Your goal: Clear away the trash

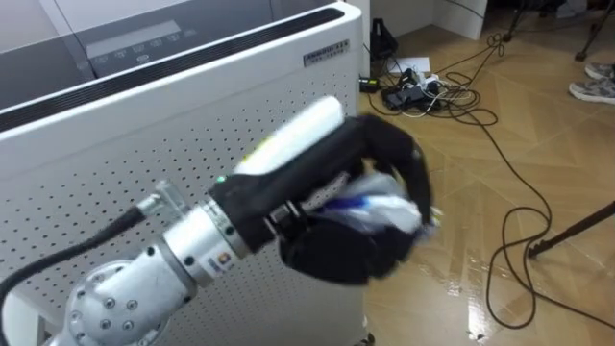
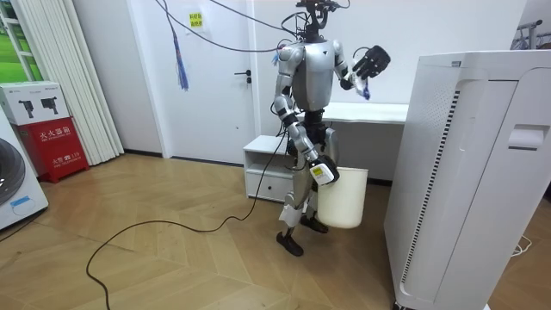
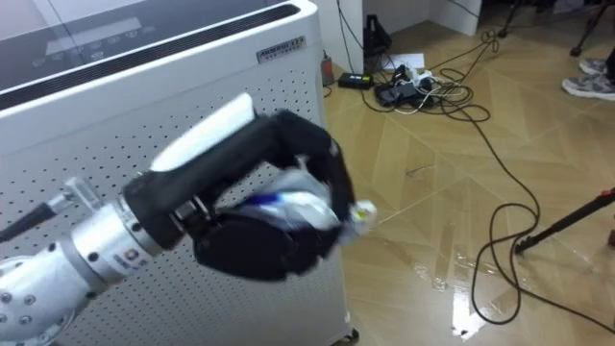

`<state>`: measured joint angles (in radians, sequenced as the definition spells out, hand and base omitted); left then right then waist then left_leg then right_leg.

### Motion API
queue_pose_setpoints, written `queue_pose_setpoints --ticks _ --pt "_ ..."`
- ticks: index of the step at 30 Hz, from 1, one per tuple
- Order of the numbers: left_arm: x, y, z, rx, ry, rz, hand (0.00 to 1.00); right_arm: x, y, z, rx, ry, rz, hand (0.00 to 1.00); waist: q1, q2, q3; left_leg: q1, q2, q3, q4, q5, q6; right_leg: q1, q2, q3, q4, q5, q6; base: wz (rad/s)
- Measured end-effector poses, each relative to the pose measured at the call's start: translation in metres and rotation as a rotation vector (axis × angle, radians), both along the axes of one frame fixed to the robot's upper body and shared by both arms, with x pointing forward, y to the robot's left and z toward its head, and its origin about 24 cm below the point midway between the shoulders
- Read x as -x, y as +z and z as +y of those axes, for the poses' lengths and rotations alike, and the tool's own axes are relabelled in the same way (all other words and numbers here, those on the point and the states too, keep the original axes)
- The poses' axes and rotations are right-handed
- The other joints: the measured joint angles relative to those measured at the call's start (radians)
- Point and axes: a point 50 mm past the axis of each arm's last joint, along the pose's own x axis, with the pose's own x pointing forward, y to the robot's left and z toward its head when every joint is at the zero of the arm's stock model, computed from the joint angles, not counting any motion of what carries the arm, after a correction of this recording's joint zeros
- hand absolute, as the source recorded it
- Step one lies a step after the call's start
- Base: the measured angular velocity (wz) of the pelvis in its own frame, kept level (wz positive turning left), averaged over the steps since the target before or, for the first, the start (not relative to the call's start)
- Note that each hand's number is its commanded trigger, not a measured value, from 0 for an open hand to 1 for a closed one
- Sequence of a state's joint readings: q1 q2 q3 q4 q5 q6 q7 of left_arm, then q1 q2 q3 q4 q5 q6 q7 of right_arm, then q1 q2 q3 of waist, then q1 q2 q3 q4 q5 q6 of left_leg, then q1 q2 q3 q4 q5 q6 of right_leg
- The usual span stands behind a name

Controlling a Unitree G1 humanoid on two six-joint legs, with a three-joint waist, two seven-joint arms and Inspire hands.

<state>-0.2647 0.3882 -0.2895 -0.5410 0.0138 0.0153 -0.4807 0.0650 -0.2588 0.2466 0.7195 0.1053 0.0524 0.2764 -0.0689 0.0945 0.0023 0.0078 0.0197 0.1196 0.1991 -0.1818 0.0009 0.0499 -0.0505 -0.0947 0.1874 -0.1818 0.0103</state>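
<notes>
Left robot hand (image 1: 332, 252) grips garbage (image 1: 389, 210), pointing right.

Black left hand (image 1: 327, 245), white-and-blue garbage (image 1: 389, 210), white dotted cabinet (image 1: 144, 135), tan herringbone floor (image 1: 432, 183).

A black robot hand (image 1: 322, 183) with a white panel on its back is joined to a silver cylindrical wrist (image 1: 197, 240), on which a small yellow-orange mark is seen. Small screws are set in the rounded silver forearm joint (image 1: 106, 308), and a black cable (image 1: 58, 258) is run alongside.
</notes>
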Motion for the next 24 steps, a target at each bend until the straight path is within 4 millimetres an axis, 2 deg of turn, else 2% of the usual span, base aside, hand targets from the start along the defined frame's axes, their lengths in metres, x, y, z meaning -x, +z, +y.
queue_pose_setpoints --ticks 6,9,12,14,16,18,19,24 --pt "0.003 -0.001 -0.004 0.033 -0.078 0.042 1.0 -0.003 0.001 0.003 0.001 0.02 -0.005 1.0 0.021 -0.001 0.0002 0.0 0.001 0.0 0.007 0.002 0.003 0.001 0.0 0.0 0.002 0.0 0.0 0.0" --pt "0.006 -0.006 -0.01 0.056 -0.134 0.091 1.0 -0.007 0.002 0.007 0.004 0.05 -0.009 1.0 0.033 -0.007 0.0047 -0.006 -0.001 0.001 0.008 0.004 0.006 -0.001 -0.001 -0.003 0.004 0.0 0.0 0.02" --pt "0.007 -0.014 -0.017 0.055 -0.179 0.139 1.0 -0.024 0.009 0.011 0.005 0.075 -0.052 1.0 0.04 -0.01 0.0075 -0.044 -0.001 -0.015 0.028 0.006 0.007 -0.034 -0.002 -0.011 0.019 0.0 0.001 0.1" --pt "0.0 -0.029 -0.02 0.041 -0.177 0.212 1.0 -0.039 0.016 0.015 -0.001 0.091 -0.09 1.0 0.048 -0.018 0.0128 -0.068 -0.003 -0.025 0.039 0.008 0.007 -0.055 -0.003 -0.022 0.031 0.0 0.0 0.14" --pt "-0.004 -0.037 -0.019 0.02 -0.168 0.241 1.0 -0.051 0.022 0.018 -0.008 0.086 -0.123 1.0 0.051 -0.02 0.014 -0.104 -0.003 -0.035 0.053 0.012 0.007 -0.08 -0.004 -0.039 0.037 0.001 -0.001 0.2" --pt "-0.007 -0.044 -0.019 0.007 -0.162 0.274 1.0 -0.061 0.025 0.018 -0.015 0.077 -0.138 1.0 0.051 -0.027 0.0191 -0.131 0.0 -0.042 0.06 0.017 0.007 -0.104 -0.005 -0.049 0.048 0.002 -0.003 0.21" --pt "-0.011 -0.053 -0.018 0.001 -0.15 0.311 1.0 -0.067 0.024 0.018 -0.019 0.061 -0.128 1.0 0.054 -0.037 0.0254 -0.139 -0.001 -0.048 0.061 0.021 0.007 -0.11 -0.006 -0.057 0.052 0.002 -0.003 0.13" --pt "-0.024 -0.082 -0.014 -0.024 -0.103 0.442 1.0 -0.084 0.028 0.014 -0.011 0.015 -0.134 1.0 0.075 -0.045 0.0281 -0.223 -0.003 -0.067 0.079 0.03 0.011 -0.188 -0.012 -0.07 0.07 0.005 -0.005 0.1"
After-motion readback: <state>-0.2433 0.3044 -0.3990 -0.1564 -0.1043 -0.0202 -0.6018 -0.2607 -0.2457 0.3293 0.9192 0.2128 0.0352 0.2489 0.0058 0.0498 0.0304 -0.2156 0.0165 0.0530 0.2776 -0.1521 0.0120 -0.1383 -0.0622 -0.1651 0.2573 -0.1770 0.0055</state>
